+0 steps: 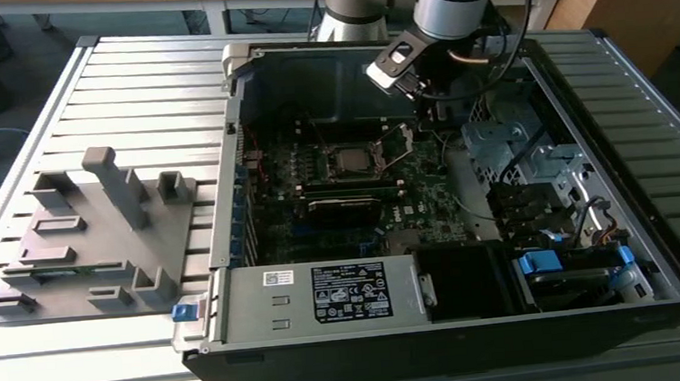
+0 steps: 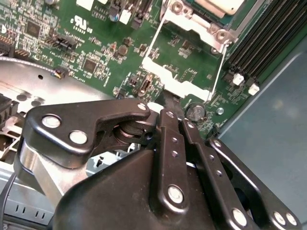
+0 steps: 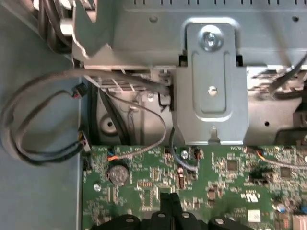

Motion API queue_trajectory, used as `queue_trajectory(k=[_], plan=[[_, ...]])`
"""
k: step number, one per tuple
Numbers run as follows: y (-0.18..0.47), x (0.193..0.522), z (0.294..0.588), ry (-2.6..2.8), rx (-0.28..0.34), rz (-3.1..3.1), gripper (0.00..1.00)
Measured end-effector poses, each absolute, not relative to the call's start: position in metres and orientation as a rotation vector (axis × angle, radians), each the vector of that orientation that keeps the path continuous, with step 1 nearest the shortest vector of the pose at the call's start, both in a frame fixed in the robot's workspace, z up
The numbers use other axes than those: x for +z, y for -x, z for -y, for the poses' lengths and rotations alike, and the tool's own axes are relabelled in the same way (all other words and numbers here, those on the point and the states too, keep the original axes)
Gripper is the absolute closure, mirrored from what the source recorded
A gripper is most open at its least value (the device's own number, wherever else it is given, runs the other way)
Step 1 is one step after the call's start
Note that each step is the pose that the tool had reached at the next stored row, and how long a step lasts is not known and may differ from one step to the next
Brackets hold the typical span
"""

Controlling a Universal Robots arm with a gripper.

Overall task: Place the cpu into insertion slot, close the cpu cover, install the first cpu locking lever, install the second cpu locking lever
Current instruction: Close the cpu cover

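While the cpu (image 1: 350, 160) lies seated in its socket at the exterior view's centre, the cpu cover (image 2: 177, 79) stands raised open toward that view's right. Gripper (image 2: 176, 115): fingers pressed together, apparently empty, just beside the cover's free edge.

Glossy black metal fingers (image 2: 170, 143), shiny silver metal cpu cover (image 2: 169, 74), matt green motherboard (image 2: 96, 43).

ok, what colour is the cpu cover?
Silver metal; the cpu cover shows best in the second wrist view.
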State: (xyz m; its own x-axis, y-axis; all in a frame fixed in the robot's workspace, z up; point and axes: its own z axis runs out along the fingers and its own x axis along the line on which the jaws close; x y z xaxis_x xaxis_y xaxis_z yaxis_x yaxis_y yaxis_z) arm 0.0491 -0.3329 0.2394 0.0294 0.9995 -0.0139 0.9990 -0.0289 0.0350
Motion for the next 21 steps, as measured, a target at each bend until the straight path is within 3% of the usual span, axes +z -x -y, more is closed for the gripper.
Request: queue_trajectory(k=[21], plan=[[0.008, 0.239, 0.333, -2.211, 0.095, -2.146, 0.90]])
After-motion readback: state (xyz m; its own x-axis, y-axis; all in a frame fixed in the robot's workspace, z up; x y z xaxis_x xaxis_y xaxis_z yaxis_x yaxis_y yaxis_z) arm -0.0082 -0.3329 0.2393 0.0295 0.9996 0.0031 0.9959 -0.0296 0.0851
